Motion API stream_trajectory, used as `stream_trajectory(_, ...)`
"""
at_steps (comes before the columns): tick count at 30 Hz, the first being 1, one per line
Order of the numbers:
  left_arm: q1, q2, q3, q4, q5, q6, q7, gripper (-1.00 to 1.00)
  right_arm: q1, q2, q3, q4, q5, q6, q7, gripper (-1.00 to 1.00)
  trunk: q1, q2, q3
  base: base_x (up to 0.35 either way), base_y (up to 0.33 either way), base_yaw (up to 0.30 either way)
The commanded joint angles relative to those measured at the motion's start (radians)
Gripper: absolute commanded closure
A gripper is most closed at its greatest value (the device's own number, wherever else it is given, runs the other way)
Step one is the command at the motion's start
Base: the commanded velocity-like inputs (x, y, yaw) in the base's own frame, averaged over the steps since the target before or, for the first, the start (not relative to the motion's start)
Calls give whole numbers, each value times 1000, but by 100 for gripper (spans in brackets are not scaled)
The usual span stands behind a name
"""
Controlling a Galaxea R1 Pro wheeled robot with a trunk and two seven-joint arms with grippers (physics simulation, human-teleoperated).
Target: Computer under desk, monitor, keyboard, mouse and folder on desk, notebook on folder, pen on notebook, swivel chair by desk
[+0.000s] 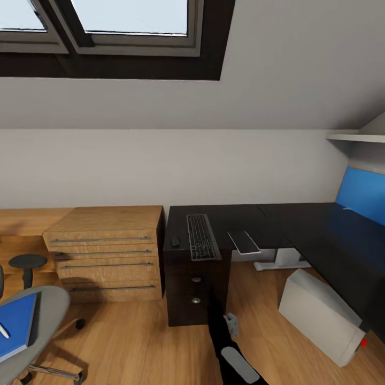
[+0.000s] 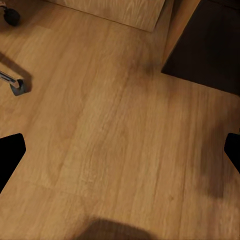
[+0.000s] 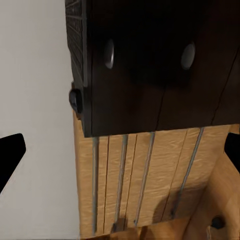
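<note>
Head view: the long L-shaped desk with its glossy black top [image 1: 299,224] and bright blue back panel fills the right half of the room, under a sloped ceiling with a dark-framed skylight [image 1: 133,32]. The slim dark grey keyboard with black keys [image 1: 202,237] lies near the desk's left end, its near end reaching the front edge. The small rounded black mouse [image 1: 175,241] sits just beside it, close to the desk's left edge. A black drawer unit with round knobs [image 1: 195,291] stands beneath that end, a narrow gap from a light wooden drawer chest [image 1: 109,251] at its left. The plain white-grey boxy computer tower [image 1: 321,315] lies tilted on the wood plank floor [image 1: 133,342] beside the desk's right wing. At the lower left, the grey padded swivel chair [image 1: 48,305] carries the flat bright blue folder [image 1: 16,326] on its seat, well apart from the desk; a thin pale stick lies on it, too small to identify.

Left wrist view: the left gripper [image 2: 120,150] hangs over bare floor, fingers spread wide.

Right wrist view: the right gripper [image 3: 120,150] is likewise spread wide, facing the drawer unit and chest.
</note>
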Motion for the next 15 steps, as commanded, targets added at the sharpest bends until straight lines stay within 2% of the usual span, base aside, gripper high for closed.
stream_trajectory(1, 0, 2, -4, -1, 6, -2, 7, -100, -1, 0, 6, 2, -23, 6, 7, -100, 0, -1, -1, 0, 0, 0)
stream_trajectory(4, 0, 3, -4, -1, -2, -2, 6, -100, -1, 0, 5, 1, -38, 18, 9, -100, 0, -1, -1, 12, 0, 0)
stream_trajectory(7, 0, 3, -4, 0, -5, -2, 5, -100, -1, 0, 5, 1, -43, 21, 11, -100, 0, -1, -1, 162, 0, 0)
stream_trajectory(15, 0, 3, -5, 0, -7, -1, 5, -100, -1, 0, 4, 1, -44, 21, 12, -100, 0, -1, -1, 285, 0, 0)
